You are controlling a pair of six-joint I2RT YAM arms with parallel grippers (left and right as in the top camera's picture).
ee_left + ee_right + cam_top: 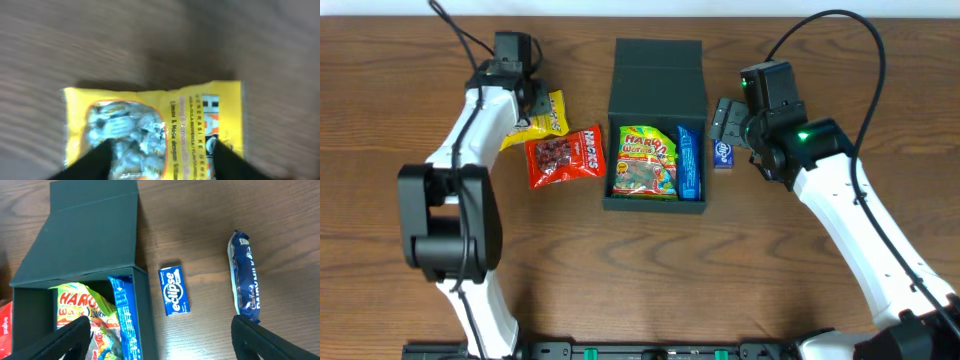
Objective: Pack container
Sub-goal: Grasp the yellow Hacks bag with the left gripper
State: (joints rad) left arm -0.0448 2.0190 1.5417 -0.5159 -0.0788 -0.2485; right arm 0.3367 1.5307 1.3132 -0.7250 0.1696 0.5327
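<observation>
Sitting mid-way along the wood-grain counter (620,280), the container (656,204) is a matte, dark green rectangular box with rigid walls. Its hinged lid (85,230) is flipped back flat on the far side. Inside lie a glossy Haribo gummy bag (645,160) and a slim blue packet (689,160), which is squeezed against the right wall.

Just beside the box on the right, a small blue Eclipse carton (174,290) lies flat. Further right is a long, dark blue Dairy Milk bar (243,275) with crimped ends. The right claw (165,345) hangs over them, spread wide and holding nothing.

Left of the box, a crinkly red snack bag (565,156) touches a shiny yellow packet (150,130). The left claw (162,160) is spread wide over that packet, and the view is too blurred to tell whether it touches.
</observation>
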